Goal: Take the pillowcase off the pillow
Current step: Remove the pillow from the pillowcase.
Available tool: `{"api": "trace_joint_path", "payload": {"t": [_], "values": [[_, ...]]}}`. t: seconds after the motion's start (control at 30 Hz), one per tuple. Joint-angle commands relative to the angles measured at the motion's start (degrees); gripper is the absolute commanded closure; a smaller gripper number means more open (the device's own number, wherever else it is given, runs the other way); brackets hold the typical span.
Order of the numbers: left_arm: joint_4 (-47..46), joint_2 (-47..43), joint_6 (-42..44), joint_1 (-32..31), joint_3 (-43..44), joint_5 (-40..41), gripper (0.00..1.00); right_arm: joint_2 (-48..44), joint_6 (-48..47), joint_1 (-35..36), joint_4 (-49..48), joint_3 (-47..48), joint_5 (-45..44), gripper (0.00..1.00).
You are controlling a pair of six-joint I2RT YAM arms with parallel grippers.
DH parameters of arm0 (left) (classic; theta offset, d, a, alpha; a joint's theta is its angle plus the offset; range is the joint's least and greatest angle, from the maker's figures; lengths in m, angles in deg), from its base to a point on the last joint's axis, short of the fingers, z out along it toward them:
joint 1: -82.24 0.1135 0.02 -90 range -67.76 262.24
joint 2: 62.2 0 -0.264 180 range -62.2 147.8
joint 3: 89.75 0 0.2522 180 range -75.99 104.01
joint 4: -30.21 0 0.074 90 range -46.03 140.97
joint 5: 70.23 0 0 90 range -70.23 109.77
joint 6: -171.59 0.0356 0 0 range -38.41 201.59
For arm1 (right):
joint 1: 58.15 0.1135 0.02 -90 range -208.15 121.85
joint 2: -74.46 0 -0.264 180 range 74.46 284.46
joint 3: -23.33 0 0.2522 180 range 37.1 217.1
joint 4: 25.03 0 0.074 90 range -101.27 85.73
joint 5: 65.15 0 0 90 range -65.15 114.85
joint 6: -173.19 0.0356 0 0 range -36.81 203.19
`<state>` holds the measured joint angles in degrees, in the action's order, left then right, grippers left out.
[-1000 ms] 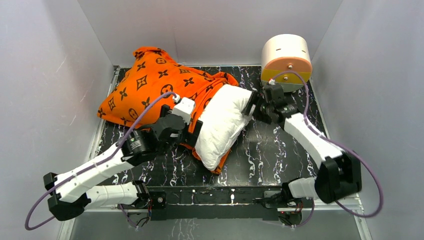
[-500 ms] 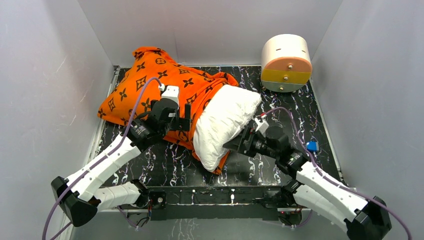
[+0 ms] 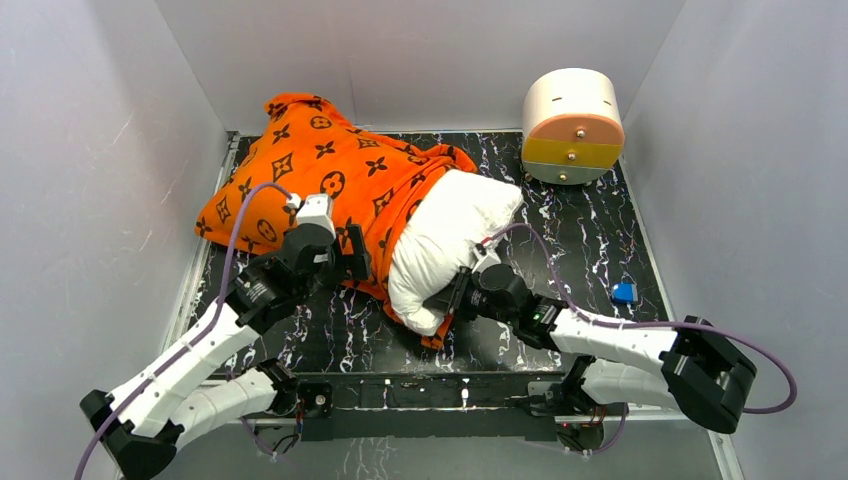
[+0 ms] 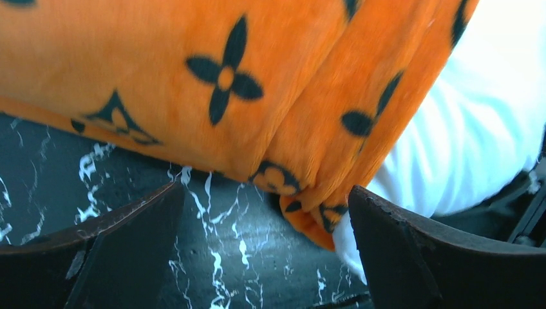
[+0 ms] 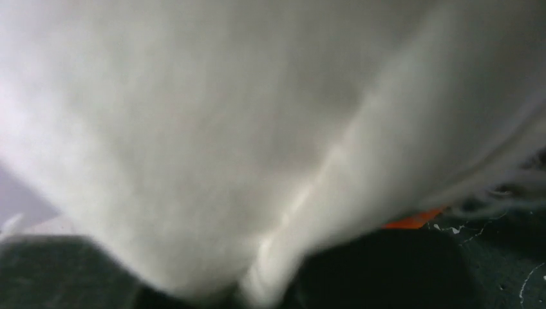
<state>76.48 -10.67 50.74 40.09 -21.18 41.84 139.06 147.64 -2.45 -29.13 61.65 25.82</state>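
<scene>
The orange pillowcase [image 3: 320, 165] with dark brown motifs lies at the back left and covers the far part of the white pillow [image 3: 450, 225]. The pillow's bare end sticks out toward the near middle. My left gripper [image 3: 355, 262] is open just left of the pillowcase's bunched near hem. In the left wrist view that hem [image 4: 302, 187] lies ahead of my left gripper [image 4: 265, 193], untouched, with the pillow [image 4: 483, 129] to the right. My right gripper [image 3: 452, 298] presses into the pillow's near right edge. In the blurred right wrist view the pillow [image 5: 225, 116] fills the frame, with a fold pinched between the dark fingers.
A round drawer box [image 3: 572, 125] stands at the back right corner. A small blue object [image 3: 624, 293] lies on the black marbled table [image 3: 560, 250] to the right. White walls close in on the left, back and right.
My right arm swung from the pillow's far end by the drawer box round to its near right edge and closed there. My left gripper backed off to the left, still open.
</scene>
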Motion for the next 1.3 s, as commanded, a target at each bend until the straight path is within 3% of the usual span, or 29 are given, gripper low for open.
{"api": "trace_joint_path", "payload": {"t": [0.0, 0.03, 0.17, 0.37, 0.6, 0.67, 0.73, 0.93, 1.0, 1.1, 1.27], "values": [[2.37, -4.75, -6.93, 0.28, -4.95, -1.57, 0.02, -4.71, -1.13, -0.22, 1.11, 4.27, -13.96, 0.94], [2.34, -5.64, -8.36, 0.26, -6.33, -1.89, 0.02, -5.88, -2.19, -0.22, 2.40, 5.13, -15.04, 0.98], [-2.76, -10.17, -12.53, 0.23, -12.97, -5.18, 0.02, -8.93, -5.84, -0.28, 10.79, 10.48, -17.18, 1.00], [-25.02, -18.36, -14.46, 0.27, -26.13, -15.24, 0.02, -11.76, -3.85, -0.25, 9.32, 11.16, -13.95, 1.00], [-41.98, -10.07, -17.37, 0.33, -29.92, -28.96, 0.02, -11.58, -3.62, -0.29, 9.83, 13.89, -12.74, 1.00], [-41.88, -3.60, -17.06, 0.37, -25.99, -32.06, 0.05, -11.80, -3.58, -0.26, 10.36, 14.91, -13.45, 1.00], [-39.48, -2.13, -14.51, 0.27, -23.07, -30.17, 0.07, -12.10, -2.74, -0.32, 12.25, 15.70, -16.11, 1.00], [-23.62, -15.02, -16.71, 0.34, -25.65, -16.00, 0.05, -11.63, -1.68, -0.64, 19.33, 19.90, -18.56, 1.00], [-25.59, -14.30, -15.06, 0.37, -26.59, -20.52, 0.05, -11.79, -1.62, -0.74, 18.92, 20.53, -17.77, 1.00], [-35.43, -4.75, -14.66, 0.32, -24.40, -34.72, 0.13, -11.09, -2.12, -0.77, 20.71, 23.31, -17.22, 1.00], [-37.63, 0.25, -14.80, 0.23, -24.05, -37.09, 0.21, -11.12, -2.40, -1.09, 21.30, 24.61, -17.61, 1.00]]}}
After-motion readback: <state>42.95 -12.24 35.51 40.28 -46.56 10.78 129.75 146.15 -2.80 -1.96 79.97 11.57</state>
